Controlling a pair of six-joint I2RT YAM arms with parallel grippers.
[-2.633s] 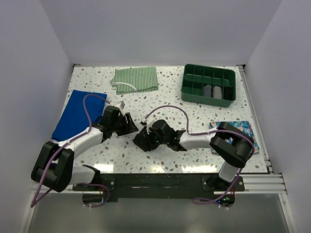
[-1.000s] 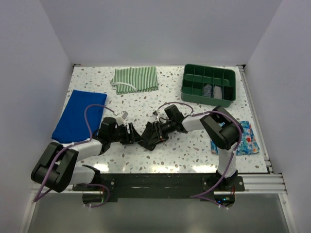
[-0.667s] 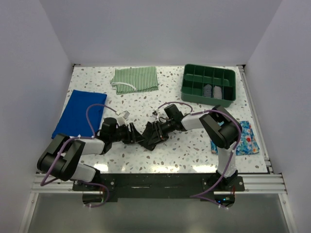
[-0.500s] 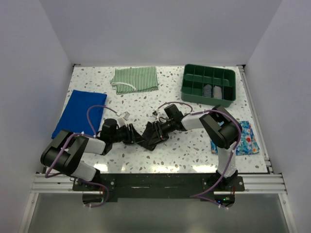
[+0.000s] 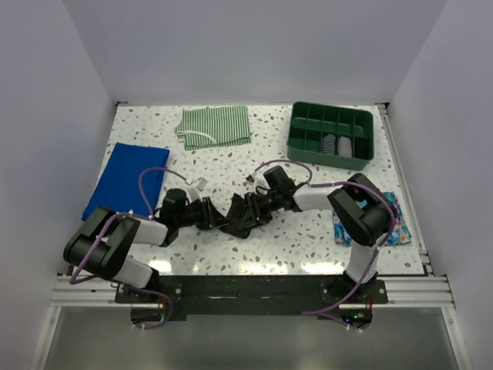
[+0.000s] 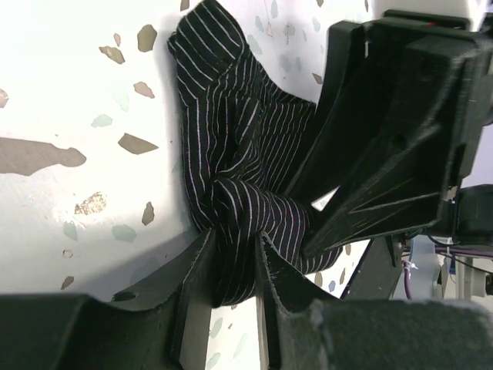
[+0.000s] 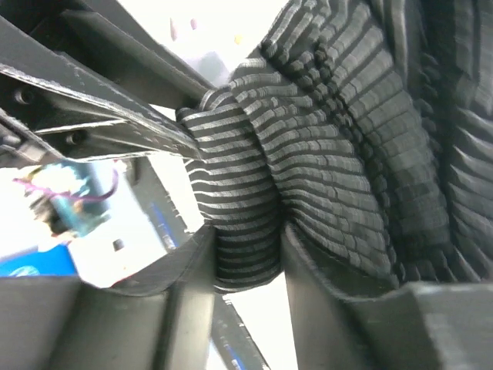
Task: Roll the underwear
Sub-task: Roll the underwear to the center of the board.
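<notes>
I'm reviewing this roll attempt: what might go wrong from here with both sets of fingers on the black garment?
The left fingers and right fingers pinch the same wad of underwear almost head to head, so they may knock together. The cloth is bunched and twisted, not flat, so it may end as a knot, not a tidy roll. Each holds only a narrow fold; pulling apart might slip it free.

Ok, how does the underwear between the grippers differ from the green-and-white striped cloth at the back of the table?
The underwear is black with thin white stripes; the green-and-white striped cloth is green and white. The underwear is bunched and twisted; the cloth lies flat. The left gripper and the right gripper both pinch the underwear; nothing touches the cloth. Both are striped fabric.
</notes>
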